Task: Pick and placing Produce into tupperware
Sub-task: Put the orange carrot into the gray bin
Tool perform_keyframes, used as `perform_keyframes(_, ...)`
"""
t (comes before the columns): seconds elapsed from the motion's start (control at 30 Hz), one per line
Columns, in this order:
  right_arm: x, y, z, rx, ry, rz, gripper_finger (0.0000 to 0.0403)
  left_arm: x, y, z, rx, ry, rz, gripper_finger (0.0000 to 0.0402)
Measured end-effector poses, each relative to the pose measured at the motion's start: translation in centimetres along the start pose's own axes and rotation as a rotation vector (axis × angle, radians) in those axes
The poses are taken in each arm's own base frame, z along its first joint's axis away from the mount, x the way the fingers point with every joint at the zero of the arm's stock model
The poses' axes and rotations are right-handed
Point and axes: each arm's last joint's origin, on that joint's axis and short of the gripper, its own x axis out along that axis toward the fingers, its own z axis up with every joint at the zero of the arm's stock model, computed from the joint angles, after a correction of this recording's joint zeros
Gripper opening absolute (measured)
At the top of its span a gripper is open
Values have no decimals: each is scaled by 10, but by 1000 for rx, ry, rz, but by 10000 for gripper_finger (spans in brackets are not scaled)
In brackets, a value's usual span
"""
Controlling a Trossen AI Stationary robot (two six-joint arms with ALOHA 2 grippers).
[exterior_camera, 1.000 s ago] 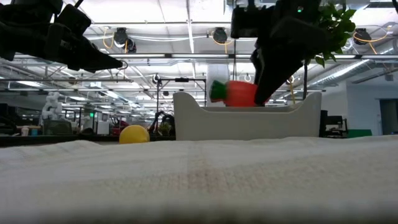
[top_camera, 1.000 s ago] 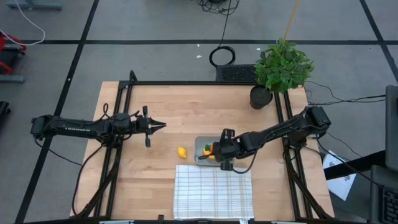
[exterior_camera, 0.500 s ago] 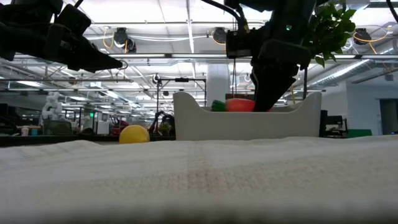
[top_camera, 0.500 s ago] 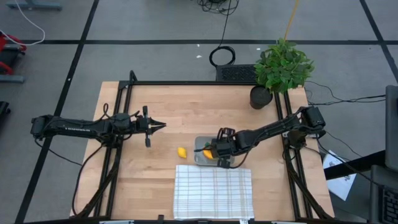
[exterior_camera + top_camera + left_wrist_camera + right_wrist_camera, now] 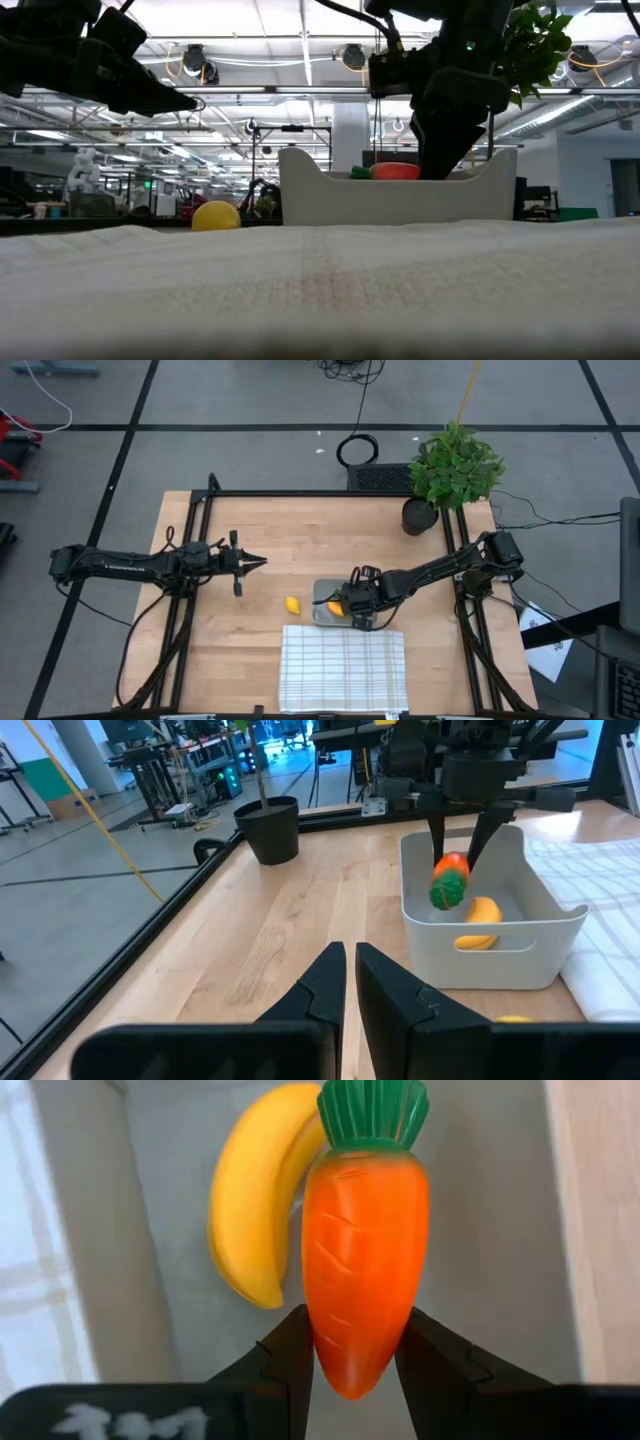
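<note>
Orange carrot with green top, yellow banana, grey tupperware, white grid-patterned cloth.

Bright, even overhead light; ceiling lamps glare in the low view, where the near cloth blurs out of focus.

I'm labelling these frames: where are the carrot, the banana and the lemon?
carrot (image 5: 362,1260): right wrist view, orange body.
banana (image 5: 252,1220): right wrist view, mid-curve.
lemon (image 5: 292,604): high view, its centre.

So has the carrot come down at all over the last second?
Yes. In the low view the carrot has dropped from well above the tub's rim to barely showing over it, gripped by the right tool inside the tub.
</note>
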Motion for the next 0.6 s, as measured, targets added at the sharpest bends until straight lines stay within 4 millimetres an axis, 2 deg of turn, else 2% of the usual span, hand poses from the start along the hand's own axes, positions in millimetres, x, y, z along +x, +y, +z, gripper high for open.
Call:
perform_keyframes(0.33, 1, 5, -2, -16, -5, 7, 109, 0, 0, 0, 0, 0, 0, 33)
perform_keyframes(0.6, 15, 3, -11, 20, -12, 8, 109, 0, 0, 0, 0, 1, 0, 33)
